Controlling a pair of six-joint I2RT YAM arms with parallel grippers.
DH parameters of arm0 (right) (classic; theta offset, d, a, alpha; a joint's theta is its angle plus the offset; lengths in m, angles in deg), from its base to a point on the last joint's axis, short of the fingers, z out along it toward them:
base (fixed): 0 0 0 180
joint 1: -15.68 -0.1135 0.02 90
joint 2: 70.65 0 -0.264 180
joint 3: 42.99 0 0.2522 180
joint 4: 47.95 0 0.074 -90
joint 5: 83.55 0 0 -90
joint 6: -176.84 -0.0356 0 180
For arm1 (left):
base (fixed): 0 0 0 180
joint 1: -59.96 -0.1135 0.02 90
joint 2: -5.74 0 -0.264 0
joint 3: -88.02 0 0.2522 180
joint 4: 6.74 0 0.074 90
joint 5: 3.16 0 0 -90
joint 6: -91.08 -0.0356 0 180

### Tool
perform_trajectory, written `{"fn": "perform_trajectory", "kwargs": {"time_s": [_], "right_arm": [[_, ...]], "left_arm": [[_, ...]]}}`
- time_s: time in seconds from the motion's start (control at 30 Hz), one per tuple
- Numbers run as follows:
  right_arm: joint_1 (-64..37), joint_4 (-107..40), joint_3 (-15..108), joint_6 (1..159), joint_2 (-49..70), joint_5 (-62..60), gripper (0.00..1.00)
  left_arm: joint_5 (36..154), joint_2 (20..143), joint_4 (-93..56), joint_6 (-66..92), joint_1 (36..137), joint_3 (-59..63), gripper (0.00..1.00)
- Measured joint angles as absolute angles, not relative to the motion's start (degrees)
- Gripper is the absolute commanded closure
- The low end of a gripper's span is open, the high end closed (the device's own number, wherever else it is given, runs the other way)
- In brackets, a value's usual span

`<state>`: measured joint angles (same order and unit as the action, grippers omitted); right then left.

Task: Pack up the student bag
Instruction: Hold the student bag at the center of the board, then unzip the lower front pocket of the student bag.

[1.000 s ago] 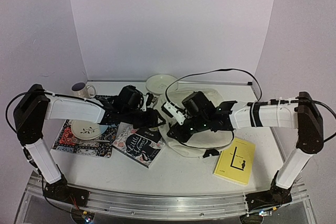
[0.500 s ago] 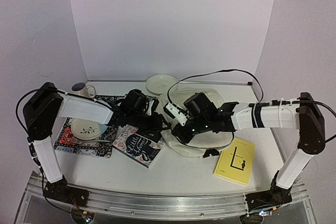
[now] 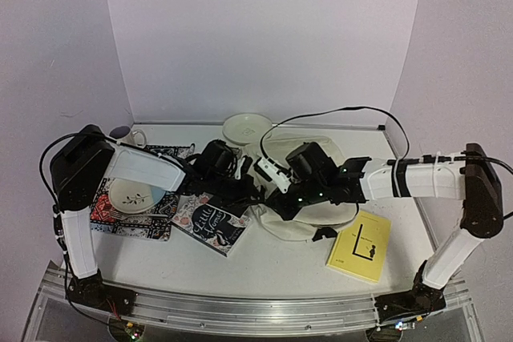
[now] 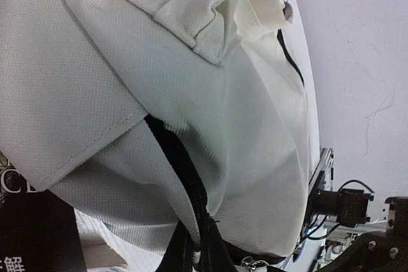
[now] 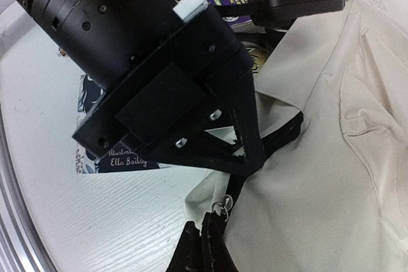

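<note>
Cream student bag (image 5: pixel 319 144) | left pincer (image 5: pixel 245 167), right pincer (image 5: pixel 201 246) clamped on it | book (image 5: pixel 121 156): "Ella Bailey"

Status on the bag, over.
Left tool shut on the bag at its black zipper edge. Right tool shut on that edge too. Dark book against the bag; yellow book too.

left end effector (image 4: pixel 194 251): advanced, closed on student bag (image 4: pixel 242 132) | right end effector (image 5: pixel 202 246): closed

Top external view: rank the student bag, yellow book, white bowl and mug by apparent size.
1. student bag, though partly covered
2. yellow book
3. white bowl
4. mug, partly hidden, clearly smallest
</note>
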<state>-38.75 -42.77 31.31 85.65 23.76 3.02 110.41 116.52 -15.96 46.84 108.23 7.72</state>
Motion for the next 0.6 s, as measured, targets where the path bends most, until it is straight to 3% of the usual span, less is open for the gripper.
{"fn": "perform_trajectory", "kwargs": {"time_s": [0.27,0.6], "right_arm": [[-38.7,-41.9,26.1,87.4,14.5,5.3,1.00],[-38.6,-38.2,21.8,88.0,2.9,7.2,1.00]], "left_arm": [[113.2,116.7,-16.4,45.2,106.7,4.0,1.00],[114.3,119.5,-27.3,34.6,100.7,-7.3,1.00]]}}
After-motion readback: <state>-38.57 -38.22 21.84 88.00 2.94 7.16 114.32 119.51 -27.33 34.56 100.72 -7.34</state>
